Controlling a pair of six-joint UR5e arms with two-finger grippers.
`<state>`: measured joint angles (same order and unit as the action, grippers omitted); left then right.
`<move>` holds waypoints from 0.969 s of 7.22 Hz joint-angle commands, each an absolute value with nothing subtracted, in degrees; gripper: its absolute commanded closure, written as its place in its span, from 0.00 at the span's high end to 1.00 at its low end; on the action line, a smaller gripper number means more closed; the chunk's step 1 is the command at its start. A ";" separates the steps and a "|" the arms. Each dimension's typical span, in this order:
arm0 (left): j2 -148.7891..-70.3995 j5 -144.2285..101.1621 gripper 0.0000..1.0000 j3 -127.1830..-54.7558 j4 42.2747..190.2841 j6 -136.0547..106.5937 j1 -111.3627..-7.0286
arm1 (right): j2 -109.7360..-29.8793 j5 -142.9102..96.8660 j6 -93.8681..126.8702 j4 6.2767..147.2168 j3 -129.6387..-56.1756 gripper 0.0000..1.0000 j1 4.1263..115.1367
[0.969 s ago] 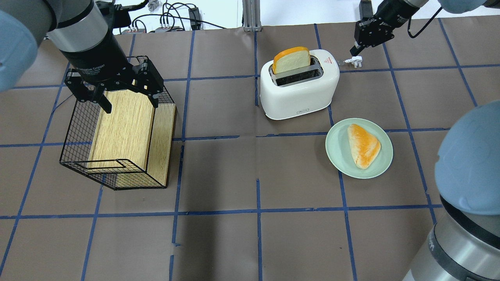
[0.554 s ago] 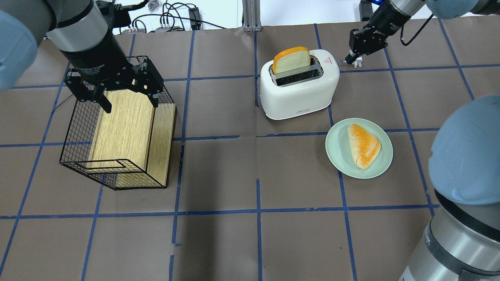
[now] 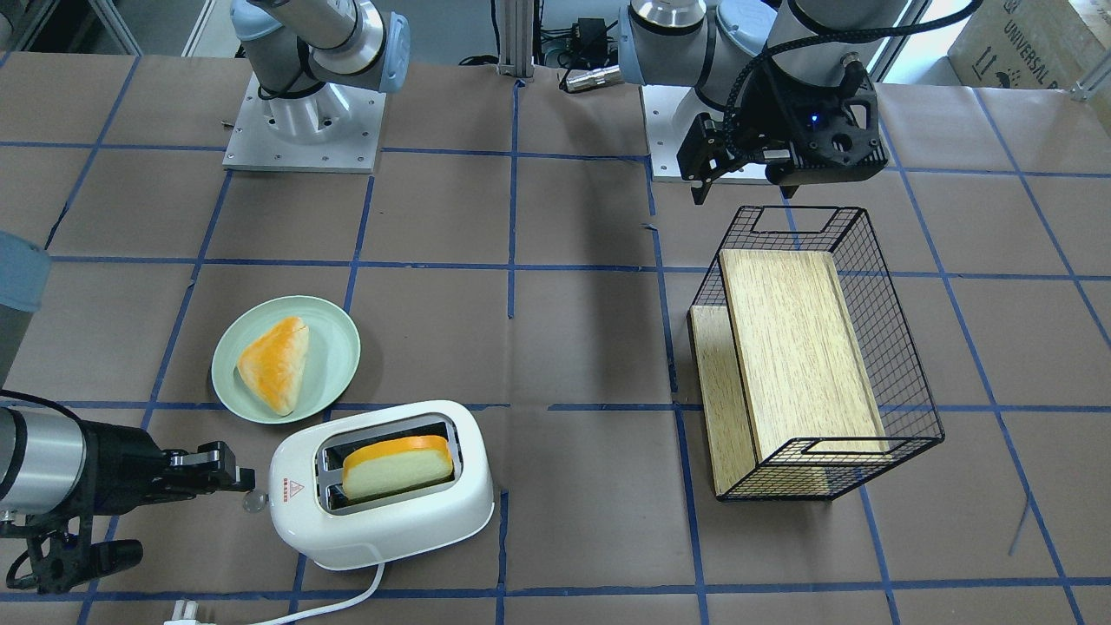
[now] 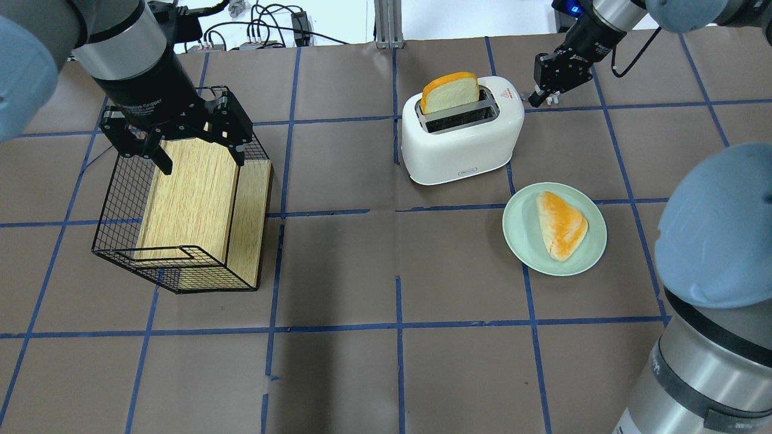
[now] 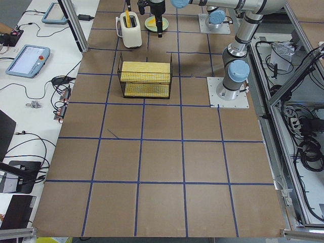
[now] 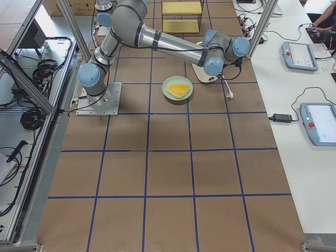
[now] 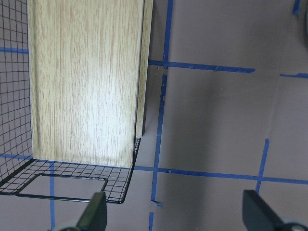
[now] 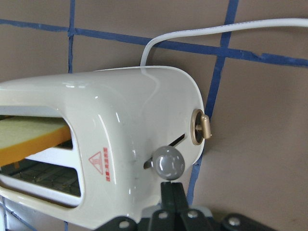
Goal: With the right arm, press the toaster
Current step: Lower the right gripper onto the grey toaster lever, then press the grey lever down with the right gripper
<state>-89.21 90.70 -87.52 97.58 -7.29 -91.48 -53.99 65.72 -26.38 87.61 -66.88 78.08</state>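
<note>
Since a second ago the right arm's black two-finger gripper [image 4: 534,96] has slid down and in toward the white rounded two-slot plastic toaster [image 4: 461,144], and it now covers most of the white plug that lay in the open by that end. Its fingers are pressed together. In the right wrist view their tips sit directly under the grey round knob [image 8: 168,162] on the toaster's end face; whether they touch it I cannot tell.

From overhead the toaster stands upright on the brown paper-covered table [image 4: 338,271], in the far half, right of centre. Its long axis runs across the table, slightly skewed. The knob end, marked by the small red warning triangle [image 4: 505,92], points to the robot's right and a little away, straight at the right gripper. A yellow-crusted slice of bread [image 4: 449,90] stands in the far slot, and the white cord [image 8: 216,29] leaves on the far side.

A pale green round plate [image 4: 518,241] holding a triangular orange-topped pastry [image 4: 561,224] sits just nearer the robot than the toaster.

The left arm's black gripper [image 4: 202,160] hangs over the black wire basket [image 4: 108,199], fingers spread wide and holding nothing.
</note>
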 commanded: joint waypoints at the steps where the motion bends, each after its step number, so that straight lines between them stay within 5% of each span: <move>1: -89.21 90.70 1.00 -87.54 97.56 -7.29 -91.49 | -53.09 65.74 -26.28 87.45 -65.22 0.00 78.22; 7: -89.21 90.70 1.00 -87.54 97.65 -7.29 -91.49 | -49.93 65.74 -26.45 87.63 -65.13 0.00 78.22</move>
<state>-89.21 90.70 -87.54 97.64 -7.29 -91.49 -50.60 65.74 -26.39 87.56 -65.18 78.22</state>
